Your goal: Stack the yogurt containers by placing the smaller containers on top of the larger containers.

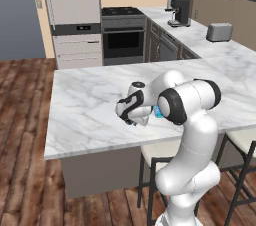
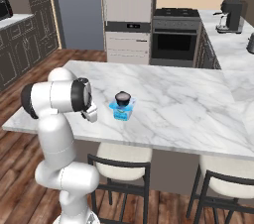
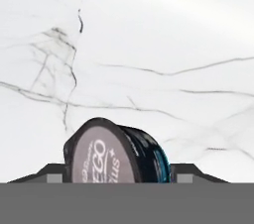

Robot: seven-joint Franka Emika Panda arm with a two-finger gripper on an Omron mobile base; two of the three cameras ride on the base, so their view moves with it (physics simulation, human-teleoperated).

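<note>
In the hand view a small dark round cup point(image 3: 106, 156) with a grey lettered top sits between my gripper's point(image 3: 119, 176) two finger tips, and the jaws press on its sides. The hand point(image 1: 132, 109) hangs low over the marble counter point(image 1: 85, 105) near its front edge, just left of the light-blue tub point(image 1: 158, 113). From the right side, the tub point(image 2: 122, 112) stands upright on the counter with another small dark cup point(image 2: 122, 98) resting on top. My hand point(image 2: 92, 113) is beside the tub, partly hidden by the arm's elbow.
A toaster point(image 1: 219, 32) and a coffee machine point(image 1: 180, 11) stand on the far counter. The stove point(image 1: 122, 12) is at the back. Two stools point(image 2: 121, 161) stand under the island's front edge. Open marble spreads right of the tub point(image 2: 188, 109).
</note>
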